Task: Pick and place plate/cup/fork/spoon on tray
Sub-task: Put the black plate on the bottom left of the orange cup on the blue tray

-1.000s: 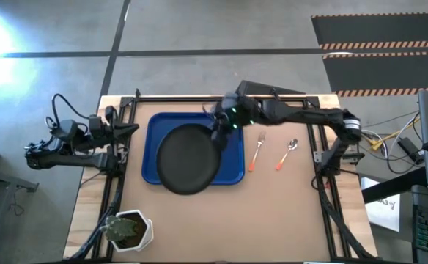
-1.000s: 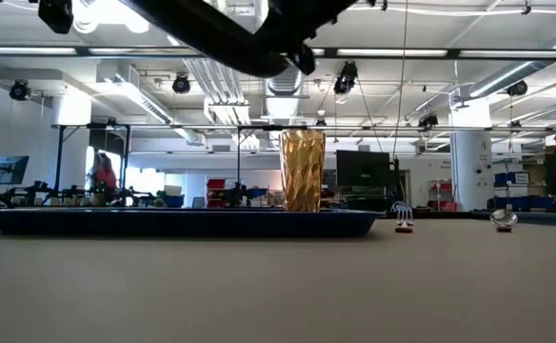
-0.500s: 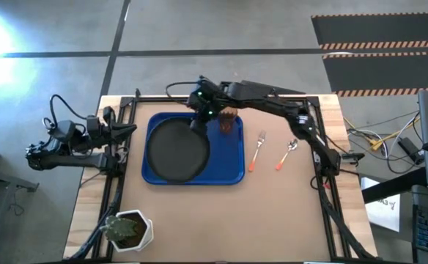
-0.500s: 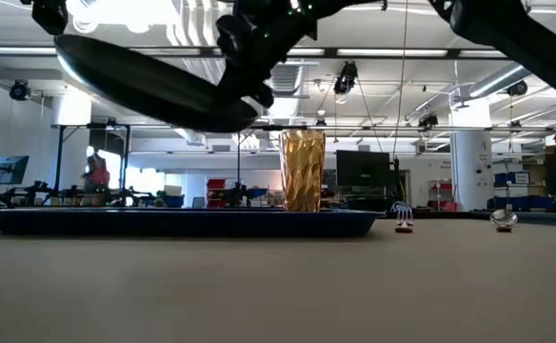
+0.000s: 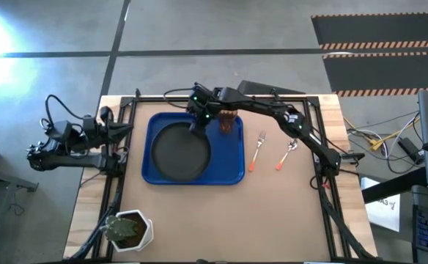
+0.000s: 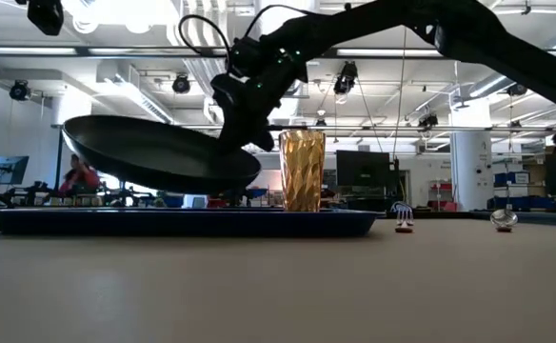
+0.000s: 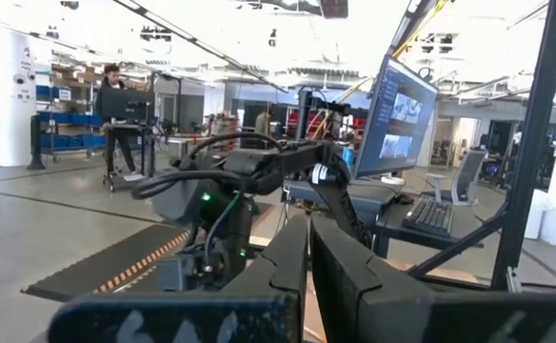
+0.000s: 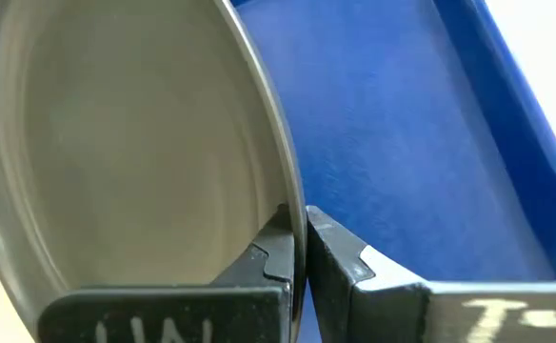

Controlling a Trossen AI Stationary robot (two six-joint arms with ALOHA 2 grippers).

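The dark round plate [image 5: 176, 150] hangs just above the left half of the blue tray [image 5: 232, 165], with my right gripper [image 5: 198, 125] shut on its rim. In the low view the plate [image 6: 154, 154] is clear of the tray [image 6: 183, 222]. The amber ribbed cup [image 5: 229, 123] stands upright on the tray's far right corner. The orange-handled fork [image 5: 257, 151] and spoon [image 5: 286, 155] lie flat on the table to the right of the tray. My left gripper [image 7: 308, 257] is shut and empty, drawn back at the table's left edge. My right gripper pinches the plate's rim [image 8: 295, 214] on its far right side between the two fingers, one finger on the upper face and one underneath. The fingers slant down from the far right. The plate hangs clear of the tray, slightly tilted, with the gripped side lower [image 6: 245, 171].
A white pot with a green plant [image 5: 128, 229] stands at the table's near left corner. Black frame rails [image 5: 119, 183] run along the table's left and right sides. Bare tabletop [image 5: 221, 220] stretches in front of the tray.
My right gripper has carried the plate toward the table's left and downward. The plate has sunk from high above the table to just over the tray's left half and now hangs closer to level. The cup, once hidden by the arm, now shows.
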